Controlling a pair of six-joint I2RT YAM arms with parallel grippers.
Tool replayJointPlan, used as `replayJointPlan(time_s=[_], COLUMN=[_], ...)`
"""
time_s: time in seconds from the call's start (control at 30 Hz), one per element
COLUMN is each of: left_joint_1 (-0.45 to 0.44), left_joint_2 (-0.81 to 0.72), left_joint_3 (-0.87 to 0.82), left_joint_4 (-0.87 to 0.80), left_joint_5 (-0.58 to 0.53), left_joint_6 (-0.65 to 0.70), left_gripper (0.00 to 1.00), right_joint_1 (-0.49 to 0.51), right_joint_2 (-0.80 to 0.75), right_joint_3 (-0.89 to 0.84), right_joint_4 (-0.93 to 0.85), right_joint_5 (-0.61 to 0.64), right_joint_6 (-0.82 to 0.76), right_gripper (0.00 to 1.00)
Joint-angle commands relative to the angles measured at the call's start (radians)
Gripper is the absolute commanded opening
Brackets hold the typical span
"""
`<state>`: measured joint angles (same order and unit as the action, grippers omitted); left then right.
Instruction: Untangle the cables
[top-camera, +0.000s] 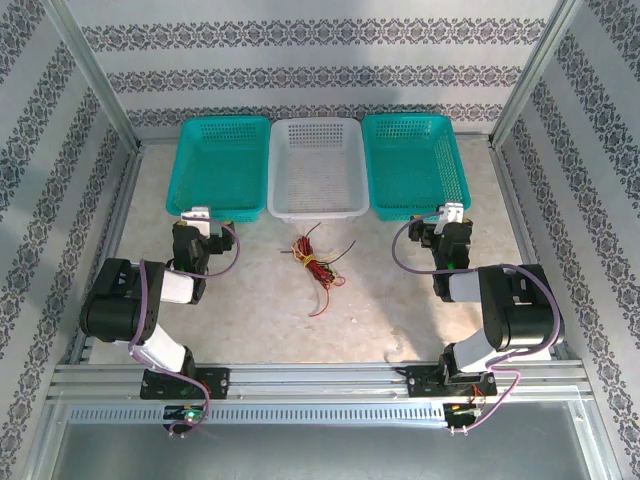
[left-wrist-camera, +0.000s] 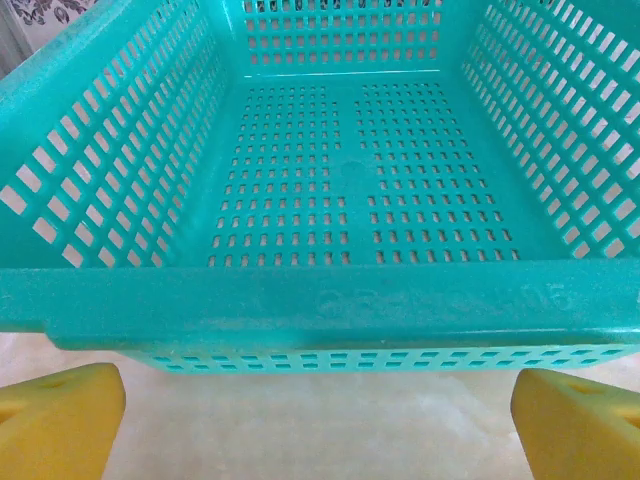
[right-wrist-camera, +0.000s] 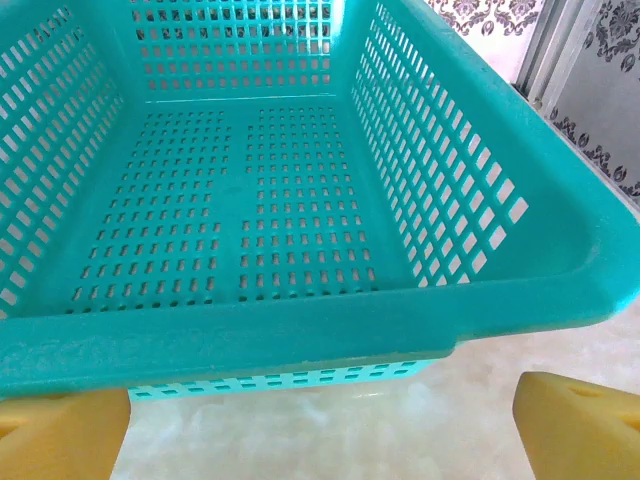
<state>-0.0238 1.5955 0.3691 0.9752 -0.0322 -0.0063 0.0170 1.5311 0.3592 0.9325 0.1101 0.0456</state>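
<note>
The cables (top-camera: 316, 265) lie as a small tangle of thin red, black and yellow wires on the table, in front of the white basket and between the two arms. My left gripper (top-camera: 199, 218) sits at the near rim of the left teal basket (top-camera: 220, 160), far left of the tangle. In the left wrist view its yellow fingertips (left-wrist-camera: 60, 420) stand wide apart over bare table; left gripper (left-wrist-camera: 325, 425) open, holding nothing. My right gripper (top-camera: 449, 216) is at the near rim of the right teal basket (top-camera: 412, 160). Its yellow fingertips (right-wrist-camera: 580, 420) are spread too; right gripper (right-wrist-camera: 320, 430) open and holding nothing.
A white basket (top-camera: 317, 160) stands between the two teal ones along the back wall. The left teal basket (left-wrist-camera: 340, 300) and right teal basket (right-wrist-camera: 300, 340) hold nothing. Aluminium frame posts and patterned walls close in the sides. Purple arm cables loop beside each wrist.
</note>
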Motion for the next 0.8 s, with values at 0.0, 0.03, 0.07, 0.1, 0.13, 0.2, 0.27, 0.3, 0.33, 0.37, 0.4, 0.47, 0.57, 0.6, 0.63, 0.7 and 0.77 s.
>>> replayJointPlan(time_s=[0.0, 0.03, 0.07, 0.1, 0.13, 0.2, 0.27, 0.3, 0.33, 0.37, 0.4, 0.47, 0.57, 0.6, 0.63, 0.7, 0.77], left_joint_1=[0.01, 0.01, 0.01, 0.01, 0.01, 0.01, 0.01, 0.01, 0.01, 0.01, 0.012, 0.013, 0.013, 0.013, 0.014, 0.02, 0.024], left_joint_2=[0.001, 0.001, 0.001, 0.001, 0.001, 0.001, 0.001, 0.001, 0.001, 0.001, -0.002, 0.001, 0.001, 0.001, 0.002, 0.0, -0.004], left_joint_3=[0.014, 0.013, 0.013, 0.014, 0.013, 0.013, 0.014, 0.013, 0.014, 0.015, 0.019, 0.016, 0.016, 0.016, 0.018, 0.022, 0.024], left_joint_4=[-0.009, -0.009, -0.009, -0.009, -0.009, -0.01, -0.009, -0.009, -0.01, -0.014, -0.029, -0.019, -0.017, -0.018, -0.021, -0.032, -0.043], left_joint_5=[0.009, 0.009, 0.009, 0.01, 0.009, 0.009, 0.009, 0.009, 0.009, 0.011, 0.015, 0.018, 0.018, 0.018, 0.018, 0.033, 0.038], left_joint_6=[0.015, 0.015, 0.015, 0.015, 0.015, 0.015, 0.015, 0.015, 0.015, 0.014, 0.01, 0.011, 0.01, 0.011, 0.011, 0.007, 0.005], left_gripper=[0.99, 0.99, 0.99, 0.99, 0.99, 0.99, 0.99, 0.99, 0.99, 0.99, 0.99, 0.99, 0.99, 0.99, 0.99, 0.99, 0.99], right_joint_1=[0.003, 0.003, 0.003, 0.003, 0.003, 0.002, -0.001, -0.001, 0.0, 0.0, 0.0, 0.0, 0.0, 0.0, 0.0, 0.0, 0.0], right_joint_2=[0.0, 0.0, 0.001, 0.0, 0.0, 0.0, 0.0, 0.001, 0.0, 0.0, 0.0, 0.0, 0.0, 0.001, 0.0, 0.0, 0.0], right_joint_3=[0.011, 0.011, 0.011, 0.011, 0.011, 0.011, 0.011, 0.011, 0.011, 0.011, 0.011, 0.011, 0.011, 0.011, 0.011, 0.011, 0.012], right_joint_4=[0.025, 0.025, 0.026, 0.025, 0.025, 0.026, 0.026, 0.026, 0.025, 0.025, 0.025, 0.025, 0.025, 0.025, 0.025, 0.025, 0.025], right_joint_5=[-0.026, -0.027, -0.027, -0.027, -0.027, -0.027, -0.033, -0.033, -0.032, -0.032, -0.032, -0.031, -0.031, -0.031, -0.032, -0.031, -0.031], right_joint_6=[-0.002, -0.002, -0.002, -0.003, -0.001, -0.002, 0.001, -0.001, -0.001, -0.001, -0.001, 0.0, 0.0, -0.001, 0.0, -0.001, -0.001], right_gripper=[0.98, 0.98, 0.98, 0.99, 0.98, 0.98, 0.98, 0.98, 0.98, 0.99, 0.98, 0.98, 0.98, 0.98, 0.98, 0.98, 0.99])
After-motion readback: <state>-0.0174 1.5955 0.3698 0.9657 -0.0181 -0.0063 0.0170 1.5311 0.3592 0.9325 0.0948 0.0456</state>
